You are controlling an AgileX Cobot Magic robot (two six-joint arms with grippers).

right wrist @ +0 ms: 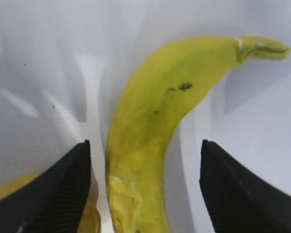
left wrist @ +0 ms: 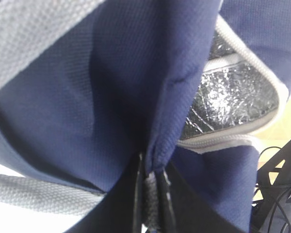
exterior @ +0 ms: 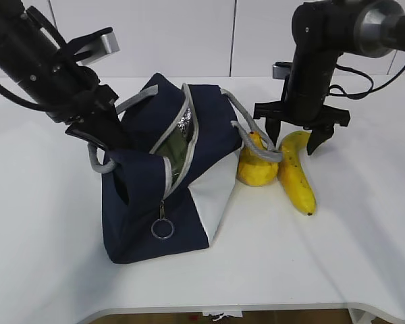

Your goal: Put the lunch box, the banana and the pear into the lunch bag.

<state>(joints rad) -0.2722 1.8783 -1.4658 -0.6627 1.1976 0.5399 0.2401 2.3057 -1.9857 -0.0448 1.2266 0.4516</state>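
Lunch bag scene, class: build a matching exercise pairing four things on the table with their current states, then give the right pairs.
Things:
1. banana
2. pear
3. lunch bag
4. left gripper

States:
A. pinched shut on navy fabric
B. unzipped, silver lining showing
C. lying between open black fingers
D. resting against the bag's white side panel

Pairs: 1-C, 2-D, 3-B, 4-A

navy lunch bag [exterior: 145, 223] with white panel, yellow banana [exterior: 296, 172], yellow-orange pear [exterior: 256, 169]
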